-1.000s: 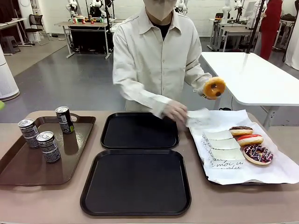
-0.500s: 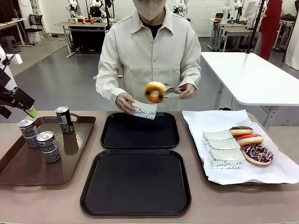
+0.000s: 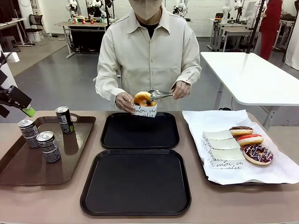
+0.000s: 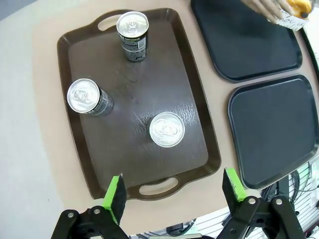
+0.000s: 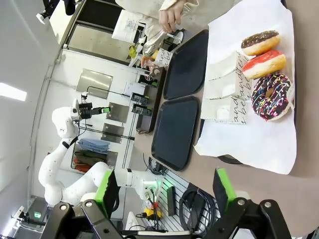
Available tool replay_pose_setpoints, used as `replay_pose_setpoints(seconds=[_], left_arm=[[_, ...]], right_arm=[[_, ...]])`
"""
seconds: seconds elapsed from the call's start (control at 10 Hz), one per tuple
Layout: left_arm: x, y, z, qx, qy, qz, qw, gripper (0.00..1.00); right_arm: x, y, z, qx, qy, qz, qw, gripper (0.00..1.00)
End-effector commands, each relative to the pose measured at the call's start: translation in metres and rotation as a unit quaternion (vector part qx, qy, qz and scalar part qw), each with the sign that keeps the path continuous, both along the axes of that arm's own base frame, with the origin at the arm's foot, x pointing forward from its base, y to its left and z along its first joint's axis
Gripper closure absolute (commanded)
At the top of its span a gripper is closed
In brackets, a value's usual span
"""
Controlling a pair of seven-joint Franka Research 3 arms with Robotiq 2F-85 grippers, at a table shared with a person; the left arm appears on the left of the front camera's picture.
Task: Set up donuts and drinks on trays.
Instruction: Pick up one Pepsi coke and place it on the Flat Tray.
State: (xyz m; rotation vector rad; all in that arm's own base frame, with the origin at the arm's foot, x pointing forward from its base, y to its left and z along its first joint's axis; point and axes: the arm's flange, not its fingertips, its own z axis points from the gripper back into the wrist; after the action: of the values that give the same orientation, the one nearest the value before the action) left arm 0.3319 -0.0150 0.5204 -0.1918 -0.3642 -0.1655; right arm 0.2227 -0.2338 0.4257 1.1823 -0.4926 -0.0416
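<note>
- My left gripper (image 4: 173,188) hangs spread and empty, high over the left end of the counter (image 3: 46,200), looking down on the brown tray (image 4: 197,107). My right gripper (image 5: 164,188) is spread and empty too, up off the counter on the right.
- The three cans (image 3: 49,146) stand upright on the brown tray, apart from each other. The near black tray (image 3: 135,182) and the far black tray (image 3: 140,135) both lie bare in the middle.
- The person's hand (image 3: 124,100) holds a glazed donut (image 3: 142,99) in a paper holder (image 3: 145,111) over the far tray's far rim, with tongs (image 3: 159,95) at it. Three more donuts (image 3: 249,139) wait on the white paper (image 3: 280,172) at the right.
- Risk: if I come down off-centre on a can, a pad could clip its rim and topple it (slim cans, I judge, tip easily), perhaps into a neighbour.
- Risk: carrying a can to the far tray now could cross that hand, so the near tray looks safer.
- Half a second ago the donut dangled from the tongs above the holder, and now it sits in it. The cans and trays have not moved, and my left gripper has come down a little and moved sideways.
</note>
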Motion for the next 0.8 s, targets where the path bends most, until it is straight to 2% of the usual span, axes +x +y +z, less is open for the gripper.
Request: replay_pose_setpoints(seconds=[0.0, 0.3, 0.7], left_arm=[[0.012, -0.02, -0.003, 0.054, 0.036, 0.039, 0.997, 0.0], [0.035, -0.039, -0.008, 0.091, 0.095, 0.072, 0.989, 0.0], [0.052, -0.04, -0.045, 0.075, 0.114, 0.075, 0.988, 0.0]], right_arm=[[0.003, -0.001, 0.001, 0.009, -0.014, 0.0, 1.0, 0.0], [0.003, -0.001, 0.001, 0.009, -0.014, 0.0, 1.0, 0.0], [0.003, -0.001, 0.001, 0.009, -0.014, 0.0, 1.0, 0.0]])
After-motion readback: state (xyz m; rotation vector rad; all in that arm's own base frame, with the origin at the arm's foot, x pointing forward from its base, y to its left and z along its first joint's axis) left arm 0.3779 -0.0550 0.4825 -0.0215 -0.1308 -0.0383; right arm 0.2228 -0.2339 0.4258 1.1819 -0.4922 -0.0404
